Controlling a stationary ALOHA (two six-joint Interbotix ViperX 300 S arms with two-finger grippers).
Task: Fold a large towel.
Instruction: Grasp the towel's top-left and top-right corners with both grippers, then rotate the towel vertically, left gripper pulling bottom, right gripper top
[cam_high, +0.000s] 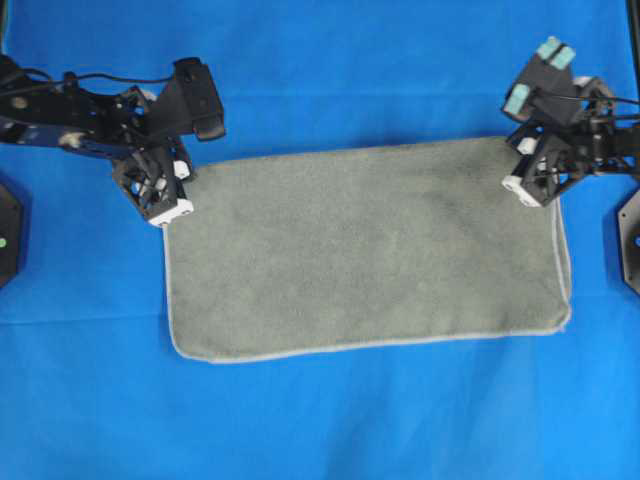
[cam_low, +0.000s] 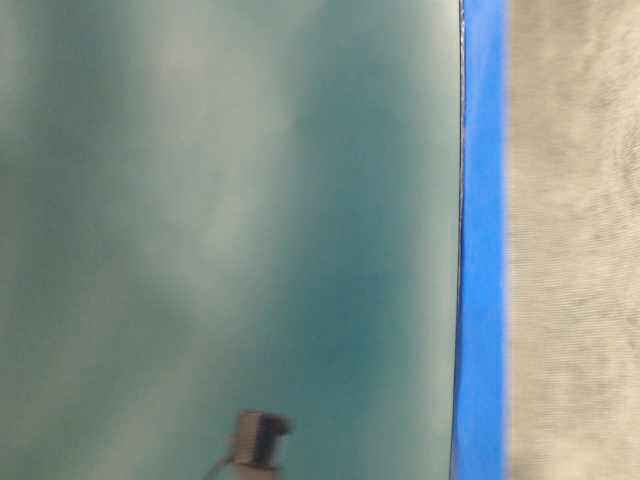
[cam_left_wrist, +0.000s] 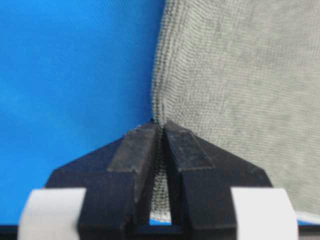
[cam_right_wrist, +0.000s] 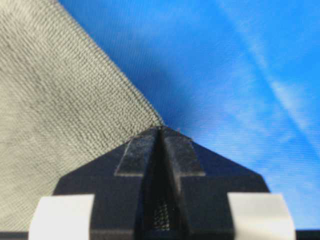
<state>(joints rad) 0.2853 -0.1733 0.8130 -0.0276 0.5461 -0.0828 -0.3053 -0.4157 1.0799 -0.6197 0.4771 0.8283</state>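
The large grey-green towel (cam_high: 370, 250) lies spread on the blue sheet (cam_high: 320, 80), pale stitched border along its near and side edges. My left gripper (cam_high: 172, 205) is shut on the towel's far left corner; the left wrist view shows cloth (cam_left_wrist: 240, 85) pinched between the closed jaws of the gripper (cam_left_wrist: 163, 127). My right gripper (cam_high: 522, 190) is shut on the far right corner; the right wrist view shows towel (cam_right_wrist: 55, 115) in the closed jaws of the gripper (cam_right_wrist: 161, 131). The towel also shows in the table-level view (cam_low: 575, 240).
The blue sheet covers the whole table around the towel. Black arm bases sit at the left edge (cam_high: 8, 235) and right edge (cam_high: 630, 235). The table-level view is mostly a blurred teal surface (cam_low: 220, 200).
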